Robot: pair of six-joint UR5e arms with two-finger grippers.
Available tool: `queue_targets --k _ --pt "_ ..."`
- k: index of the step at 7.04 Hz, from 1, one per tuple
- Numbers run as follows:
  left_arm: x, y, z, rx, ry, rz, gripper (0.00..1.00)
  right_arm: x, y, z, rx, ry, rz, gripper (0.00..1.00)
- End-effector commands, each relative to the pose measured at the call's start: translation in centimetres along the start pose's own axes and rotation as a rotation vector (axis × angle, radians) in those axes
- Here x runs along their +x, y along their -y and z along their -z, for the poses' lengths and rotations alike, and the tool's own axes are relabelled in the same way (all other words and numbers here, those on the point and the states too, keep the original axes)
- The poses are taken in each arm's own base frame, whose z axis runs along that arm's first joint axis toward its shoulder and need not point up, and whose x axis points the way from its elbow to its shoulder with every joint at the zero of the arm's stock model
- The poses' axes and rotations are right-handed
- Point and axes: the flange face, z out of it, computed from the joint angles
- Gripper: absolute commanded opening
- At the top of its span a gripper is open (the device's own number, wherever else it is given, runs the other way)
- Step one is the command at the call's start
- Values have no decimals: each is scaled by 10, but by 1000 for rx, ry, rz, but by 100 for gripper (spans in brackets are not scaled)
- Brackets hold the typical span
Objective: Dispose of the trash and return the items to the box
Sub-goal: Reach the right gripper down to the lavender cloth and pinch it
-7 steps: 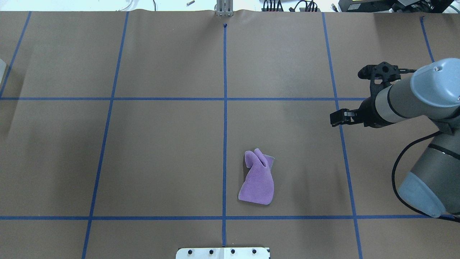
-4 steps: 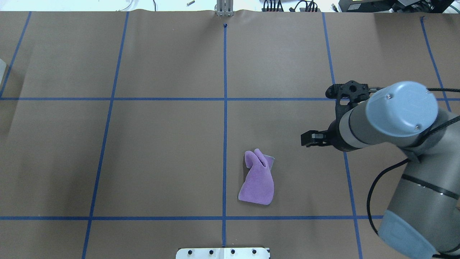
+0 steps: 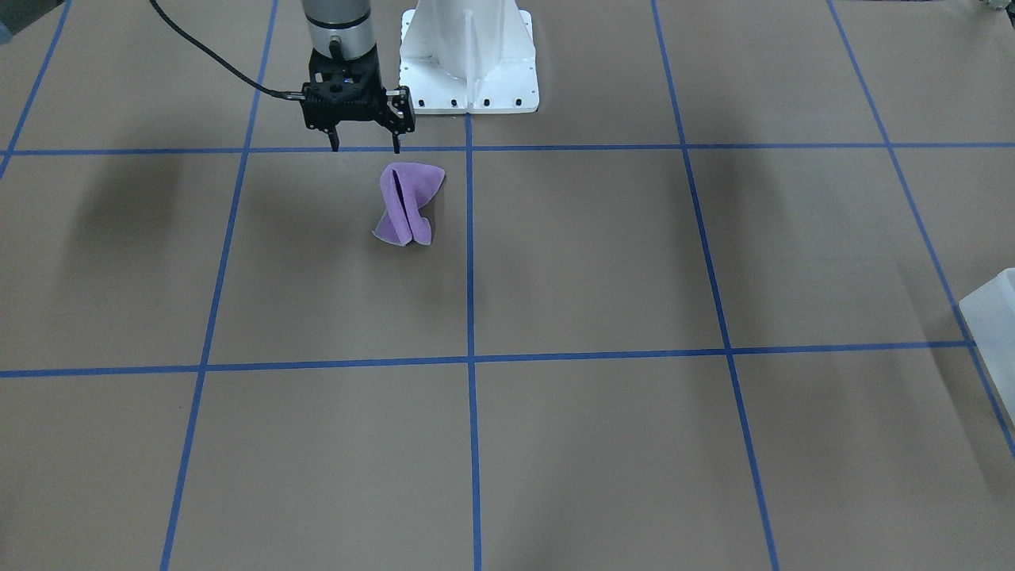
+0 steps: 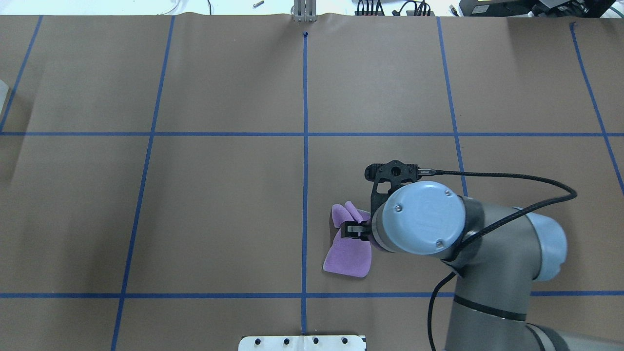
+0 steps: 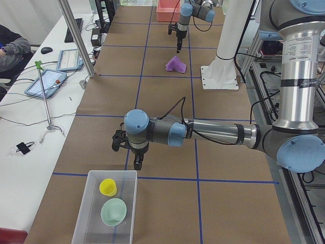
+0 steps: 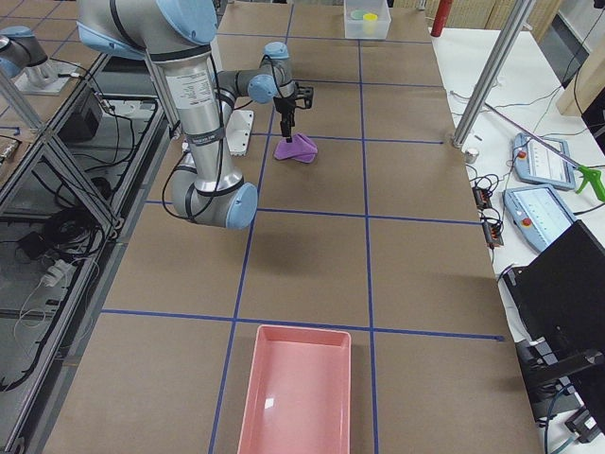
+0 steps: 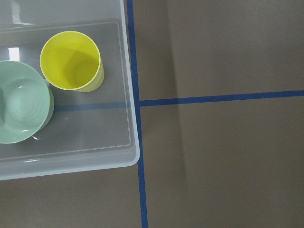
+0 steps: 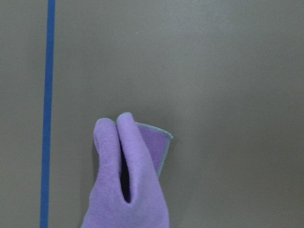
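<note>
Two hands are at work here. The right hand (image 3: 365,148) hangs with its fingers pointing down and spread apart, nothing between them. It is poised over the purple cloth (image 3: 404,202), and in the overhead view its wrist hides the cloth's right edge. The fingertips do not touch the fabric. The cloth lies crumpled into a folded peak on the tabletop (image 3: 595,262), just on the right arm's side of the central blue tape line (image 3: 469,317) and near the white robot base (image 3: 468,55). A black cable (image 4: 512,175) loops from the right wrist back along the arm.

The left hand (image 5: 137,163) shows only in the side view, pointing down just past the end of the box (image 5: 80,218). Whether its fingers are apart or together cannot be told. Its wrist camera looks straight down on the box's rounded corner, with bare tabletop beside it.

The box stands at the tabletop's left end, well apart from the cloth. Inside it are two things — a yellow cup (image 7: 71,59), upright, and a pale green bowl (image 7: 19,109) just beside it. A pink tray (image 6: 293,397) lies at the opposite end of the tabletop.
</note>
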Motion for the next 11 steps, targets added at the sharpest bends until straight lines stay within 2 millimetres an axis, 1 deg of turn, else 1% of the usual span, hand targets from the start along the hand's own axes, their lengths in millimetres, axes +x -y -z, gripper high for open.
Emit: queue_targets --k 1,2,3,4,5,6,7,8,9,10,11 --pt "-2 -1 -1 -3 0 4 99 -24 -5 -16 15 -5 -14 79" --pt "-1 -1 -2 -4 -2 3 99 -24 -5 -18 22 -9 -14 57" --pt "-2 -1 -1 -3 -2 4 99 -25 -3 -18 34 1 -13 41" --pt "-2 -1 -2 -5 0 2 99 -24 -1 -18 37 -1 -9 17" --pt "-2 -1 -2 -5 0 1 99 -22 3 -17 49 -3 -7 0" --pt "-3 -1 -2 -4 0 2 99 -21 7 -16 62 4 -7 0" --pt "-3 -1 -3 -6 0 2 99 -20 15 -11 72 10 0 0" --pt "-3 0 -2 -3 0 0 99 -14 28 -4 80 13 -15 0" --pt "-3 -1 -4 -6 0 0 99 -1 46 10 84 18 -19 0" --pt "-5 -2 -5 -10 3 0 99 21 73 23 69 5 -11 0" --pt "-18 -23 -14 -23 4 14 99 53 107 45 62 -8 23 0"
